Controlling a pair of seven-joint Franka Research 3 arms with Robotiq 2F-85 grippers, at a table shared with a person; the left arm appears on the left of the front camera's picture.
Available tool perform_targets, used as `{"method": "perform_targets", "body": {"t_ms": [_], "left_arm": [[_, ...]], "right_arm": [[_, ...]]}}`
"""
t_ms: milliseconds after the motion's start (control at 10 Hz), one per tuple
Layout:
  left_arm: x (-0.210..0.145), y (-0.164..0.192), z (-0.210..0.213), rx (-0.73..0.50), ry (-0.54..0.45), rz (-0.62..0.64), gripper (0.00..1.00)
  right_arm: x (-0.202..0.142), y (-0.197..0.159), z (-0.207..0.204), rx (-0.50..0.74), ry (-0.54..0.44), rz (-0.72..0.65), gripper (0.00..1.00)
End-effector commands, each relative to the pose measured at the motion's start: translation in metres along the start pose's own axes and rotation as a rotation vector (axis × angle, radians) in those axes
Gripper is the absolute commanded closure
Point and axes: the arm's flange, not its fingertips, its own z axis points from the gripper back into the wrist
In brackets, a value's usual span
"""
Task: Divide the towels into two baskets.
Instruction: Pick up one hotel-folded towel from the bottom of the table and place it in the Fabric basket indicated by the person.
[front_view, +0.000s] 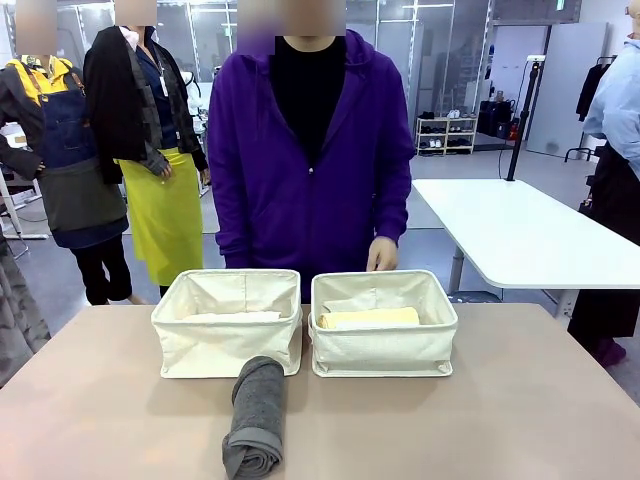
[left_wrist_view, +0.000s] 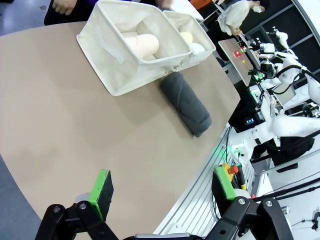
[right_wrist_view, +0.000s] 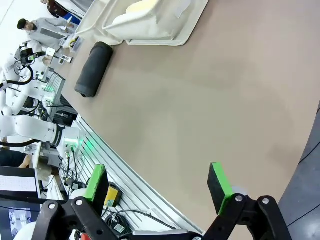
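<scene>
**One grey towel out on the bench**

The bench (front_view: 520, 420) carries two cream baskets side by side toward the person's side, where both arms and the person's hand (front_view: 382, 255) can reach them. The left basket (front_view: 227, 348) holds the peach towel (left_wrist_view: 145, 45). The right basket (front_view: 383, 352) holds the yellow towel (front_view: 368, 318) and the white towel (left_wrist_view: 197, 48) — so an even split, I judge, wants the grey towel (front_view: 256, 418) in the left one. It lies on the bench just in front of where the baskets meet. The left fingers (left_wrist_view: 101, 187) and right fingers (right_wrist_view: 96, 181) are spread wide, grasping nothing — poised above bare bench.
</scene>
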Motion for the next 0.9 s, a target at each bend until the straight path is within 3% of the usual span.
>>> {"method": "perform_targets", "body": {"t_ms": [0,800], "left_arm": [[0.0009,-0.0044,0.0027,-0.001,-0.011,0.012,0.00],[0.0009,-0.0044,0.0027,-0.001,-0.011,0.012,0.00]], "right_arm": [[-0.0005,0.0033,0.0011,0.007,-0.008,-0.017,0.00],[-0.0005,0.0033,0.0011,0.007,-0.008,-0.017,0.00]]}}
